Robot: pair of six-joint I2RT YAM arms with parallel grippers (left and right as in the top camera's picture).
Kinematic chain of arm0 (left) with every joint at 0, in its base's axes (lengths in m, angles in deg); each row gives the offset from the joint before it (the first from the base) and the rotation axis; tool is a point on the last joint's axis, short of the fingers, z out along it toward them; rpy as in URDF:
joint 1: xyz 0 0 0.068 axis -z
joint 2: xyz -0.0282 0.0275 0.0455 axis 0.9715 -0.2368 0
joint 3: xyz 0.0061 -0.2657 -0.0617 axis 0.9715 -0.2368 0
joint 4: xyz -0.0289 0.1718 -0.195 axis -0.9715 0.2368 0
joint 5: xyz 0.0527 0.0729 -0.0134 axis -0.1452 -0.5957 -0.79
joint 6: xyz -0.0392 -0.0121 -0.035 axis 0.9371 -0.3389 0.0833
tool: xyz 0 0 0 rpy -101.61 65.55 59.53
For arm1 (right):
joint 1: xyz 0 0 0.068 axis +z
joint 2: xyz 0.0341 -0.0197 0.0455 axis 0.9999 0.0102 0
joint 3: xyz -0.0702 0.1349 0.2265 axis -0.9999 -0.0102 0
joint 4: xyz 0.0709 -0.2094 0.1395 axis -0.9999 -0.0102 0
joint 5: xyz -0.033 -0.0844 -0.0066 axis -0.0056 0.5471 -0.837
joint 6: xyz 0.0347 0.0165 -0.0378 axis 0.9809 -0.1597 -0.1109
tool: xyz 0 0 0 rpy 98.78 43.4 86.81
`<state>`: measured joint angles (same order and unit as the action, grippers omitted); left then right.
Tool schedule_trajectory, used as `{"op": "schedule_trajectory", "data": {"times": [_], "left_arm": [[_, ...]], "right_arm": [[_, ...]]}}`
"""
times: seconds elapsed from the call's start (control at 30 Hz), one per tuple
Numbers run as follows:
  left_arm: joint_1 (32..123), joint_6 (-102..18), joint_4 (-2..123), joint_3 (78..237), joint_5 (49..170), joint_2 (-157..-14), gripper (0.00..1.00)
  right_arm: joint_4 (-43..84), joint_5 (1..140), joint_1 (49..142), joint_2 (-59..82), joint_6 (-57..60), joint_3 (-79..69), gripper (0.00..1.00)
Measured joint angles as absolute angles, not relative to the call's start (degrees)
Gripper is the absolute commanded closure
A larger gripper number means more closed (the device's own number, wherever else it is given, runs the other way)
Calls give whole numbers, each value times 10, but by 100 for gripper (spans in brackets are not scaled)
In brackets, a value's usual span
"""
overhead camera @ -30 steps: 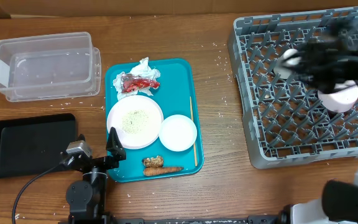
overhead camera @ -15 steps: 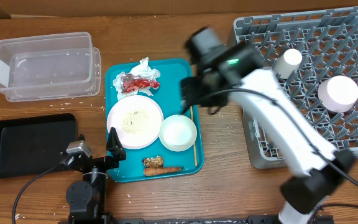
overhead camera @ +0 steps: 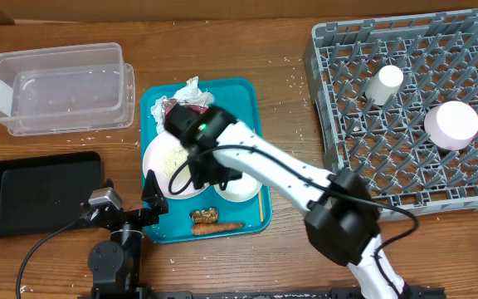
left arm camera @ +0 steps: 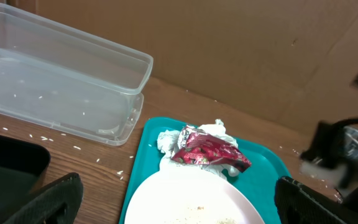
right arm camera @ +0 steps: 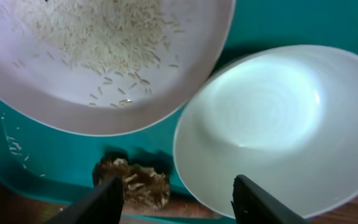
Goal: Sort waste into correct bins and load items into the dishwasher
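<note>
Two arms share the wooden bench [overhead camera: 222, 41] from overhead. The right arm stretches right across to the teal rectangular plastic tray [overhead camera: 247, 93], and its end effector [overhead camera: 214, 174] hangs over the spot where the white round plate sprinkled with rice [overhead camera: 166, 159] meets the plain white bowl [overhead camera: 247, 189]. From this view I cannot tell how its jaws stand. A crumpled white tissue [overhead camera: 192, 86] and a red foil wrapper [overhead camera: 171, 106] sit at the tray's far end. A brown food lump [overhead camera: 203, 215] and an orange carrot piece [overhead camera: 221, 225] lie at its near edge, and a thin wooden chopstick [overhead camera: 259, 206] runs along the right rim. The left end effector [overhead camera: 153, 189] waits at the tray's near left corner. To the left are a clear plastic tub [overhead camera: 56, 87] and a flat black tray [overhead camera: 44, 193]. On the right, a grey plastic dish rack [overhead camera: 326, 58] holds a white cup [overhead camera: 384, 83] and a pale upturned bowl [overhead camera: 452, 123].

Over to the left wrist: the left end effector [left arm camera: 191, 205] is spread wide, holding nothing, just beside the plate [left arm camera: 185, 196]. The wrapper [left arm camera: 207, 149] lies on the tissue [left arm camera: 165, 140] ahead, with the tub [left arm camera: 55, 74] beyond to the left.

Now the right wrist: the right end effector [right arm camera: 179, 202] is parted and empty. One finger sits above the brown lump [right arm camera: 138, 185] and the other over the bowl [right arm camera: 272, 124]. The rice plate [right arm camera: 104, 56] overlaps the bowl's rim.
</note>
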<state>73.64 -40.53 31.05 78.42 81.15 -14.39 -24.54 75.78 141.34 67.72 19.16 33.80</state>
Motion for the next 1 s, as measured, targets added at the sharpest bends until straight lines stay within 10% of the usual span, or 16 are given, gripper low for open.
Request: {"op": "schedule_trajectory", "data": {"times": [1.0], "left_arm": [[736, -405, 311, 784, 812, -144, 0]], "right_arm": [[-184, 803, 1421, 718, 203, 324, 73]]}}
